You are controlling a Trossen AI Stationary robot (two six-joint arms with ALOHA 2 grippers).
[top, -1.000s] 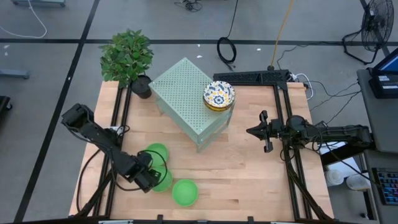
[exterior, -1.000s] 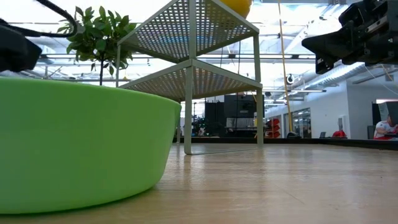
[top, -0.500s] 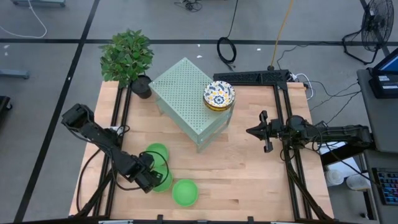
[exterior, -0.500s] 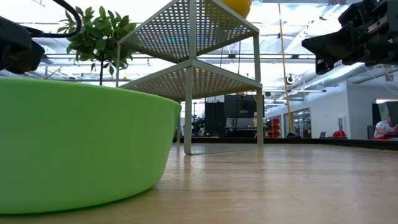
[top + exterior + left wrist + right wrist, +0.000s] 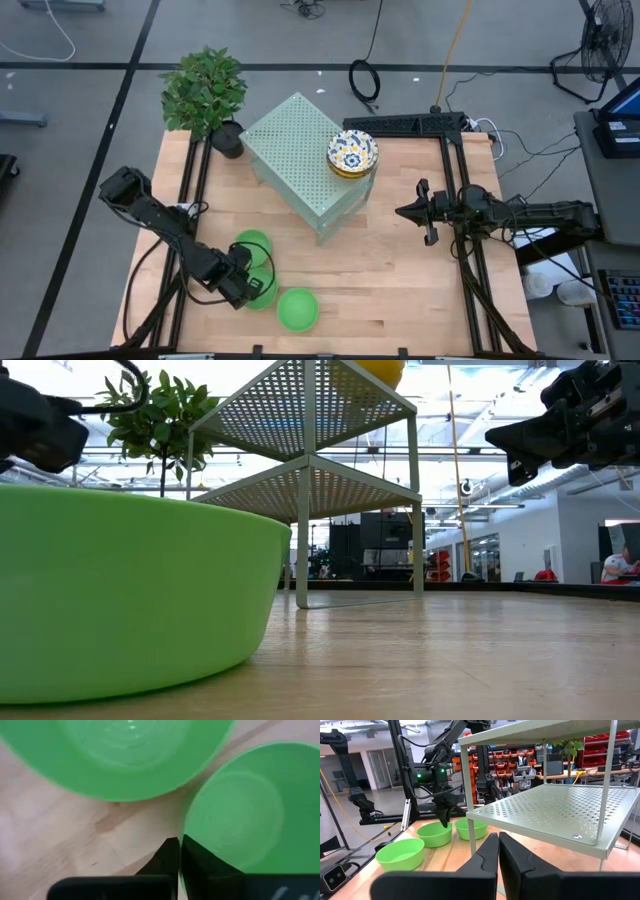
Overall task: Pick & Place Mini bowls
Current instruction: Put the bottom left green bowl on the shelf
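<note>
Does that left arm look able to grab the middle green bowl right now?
Probably yes. The left hand hangs right over the middle green bowl, its shut fingers at the rim, which sits between them. It wouldn't need to open first.

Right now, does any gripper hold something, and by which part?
The left gripper is shut on the rim of the middle green bowl. The right gripper is shut on nothing, above bare table.
</note>
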